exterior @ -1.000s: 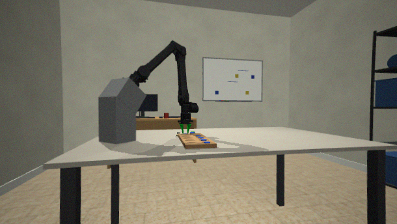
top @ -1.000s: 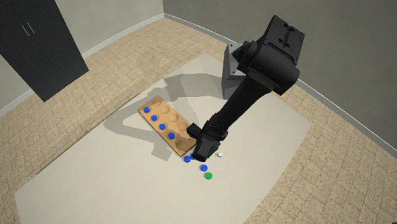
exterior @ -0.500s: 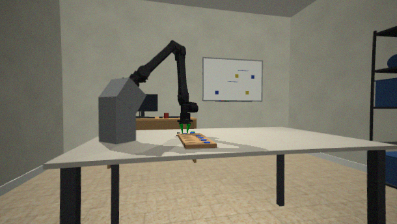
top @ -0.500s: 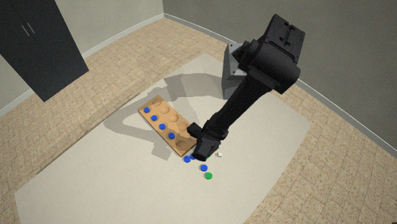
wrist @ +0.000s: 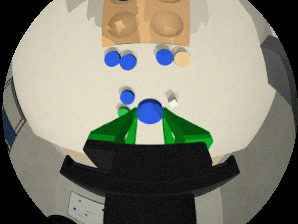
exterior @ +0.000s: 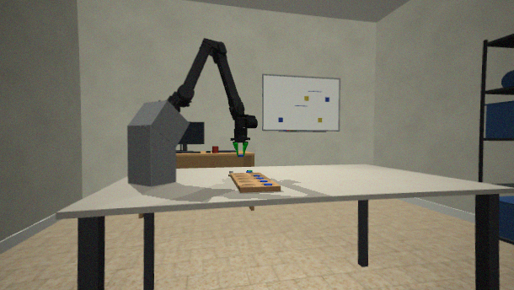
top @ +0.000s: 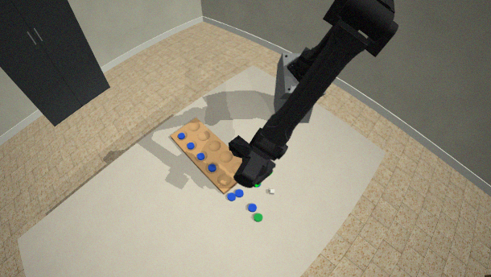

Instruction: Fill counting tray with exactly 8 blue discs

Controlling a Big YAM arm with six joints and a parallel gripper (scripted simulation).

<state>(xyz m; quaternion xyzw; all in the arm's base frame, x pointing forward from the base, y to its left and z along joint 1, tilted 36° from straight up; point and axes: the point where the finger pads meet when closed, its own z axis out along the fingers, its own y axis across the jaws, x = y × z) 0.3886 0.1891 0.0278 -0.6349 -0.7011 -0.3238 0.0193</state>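
Between gripper fingers — blue disc (aloft).

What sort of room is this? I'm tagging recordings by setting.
Probably an office or lab workroom: a whiteboard hangs on the wall, a desk with a monitor stands behind, and a shelf rack stands at the right. The gripper holds a blue disc above the table.
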